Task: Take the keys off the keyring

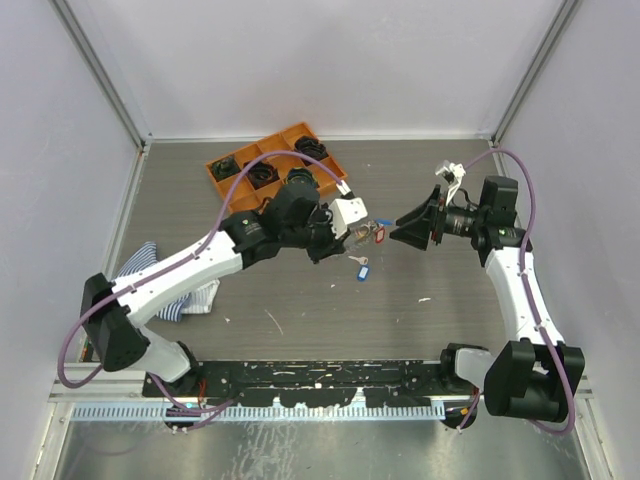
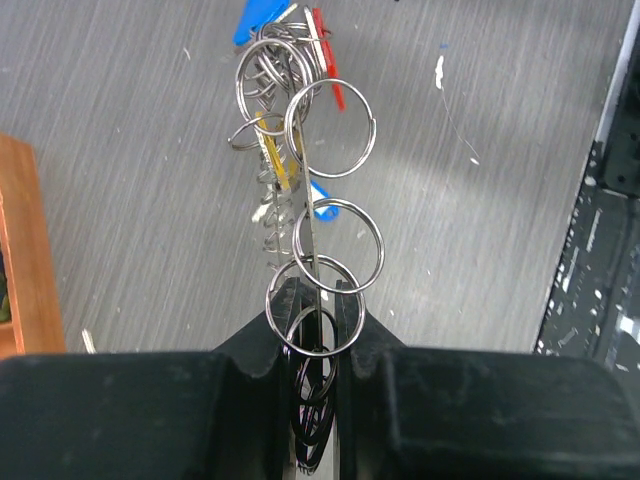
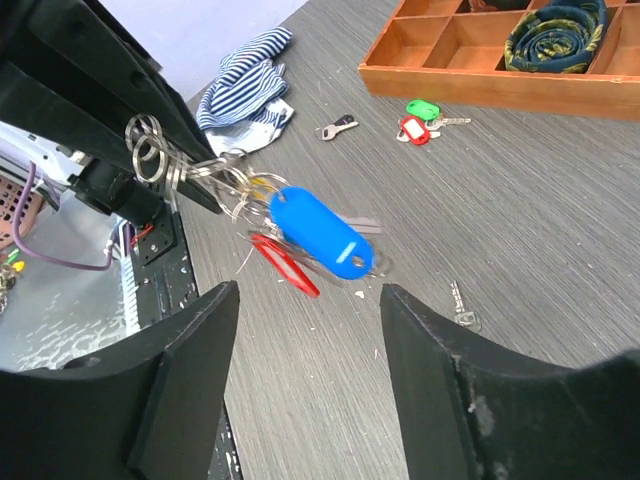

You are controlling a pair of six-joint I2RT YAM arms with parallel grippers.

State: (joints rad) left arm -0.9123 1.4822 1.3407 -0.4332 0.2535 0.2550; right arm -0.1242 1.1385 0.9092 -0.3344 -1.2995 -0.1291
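My left gripper (image 2: 320, 302) is shut on the keyring (image 2: 330, 130), a wire strung with many silver split rings, and holds it above the table (image 1: 300, 300). Red (image 2: 326, 55) and yellow (image 2: 276, 158) key tags hang among the rings. In the right wrist view a blue-tagged key (image 3: 322, 233) shows blurred beside the red tag (image 3: 285, 265), just beyond my open, empty right gripper (image 3: 308, 292). From above, the right gripper (image 1: 400, 228) faces the keyring (image 1: 372, 233) from the right, with a small gap. A blue-tagged key (image 1: 362, 269) lies on the table below the bunch.
An orange compartment tray (image 1: 225, 165) with dark coiled bundles stands at the back. Green-tagged (image 3: 422, 108) and red-tagged (image 3: 412, 130) keys and a bare key (image 3: 337, 126) lie in front of it. A small key (image 3: 458, 303) lies nearer. A striped cloth (image 1: 150, 265) is at the left.
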